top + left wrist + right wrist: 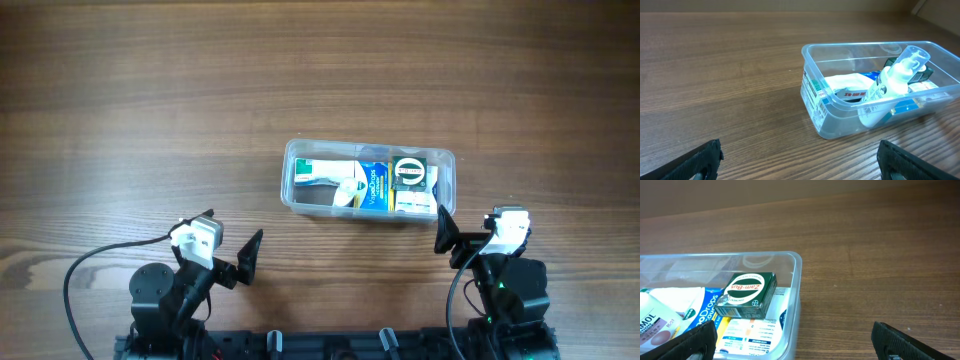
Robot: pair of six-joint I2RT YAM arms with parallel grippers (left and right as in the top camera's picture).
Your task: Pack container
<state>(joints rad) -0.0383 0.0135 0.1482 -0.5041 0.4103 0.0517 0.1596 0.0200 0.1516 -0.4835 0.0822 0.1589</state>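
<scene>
Starting at left: note left hand (800, 167) spread wide, gripping nothing, hovering well above bare worktop (120, 120), apart from the load. Moving right: find container (290, 178) upright and lidless, a little right of worktop centre. Read contents left to right: white packet (850, 82) at the left end, small clear spray bottle (892, 80) leaning across it, blue VapoDrops box (372, 188) mid-tub, green Zam-Buk box (747, 294) lying atop a white carton (752, 330) at the right end. Spot no loose items on the worktop outside the tub. At far right: log right hand (795, 347) likewise fully spread and empty, just beside the tub's near right corner. Judge packing essentially finished; see no lid anywhere, so cannot tell about any closing step left.
</scene>
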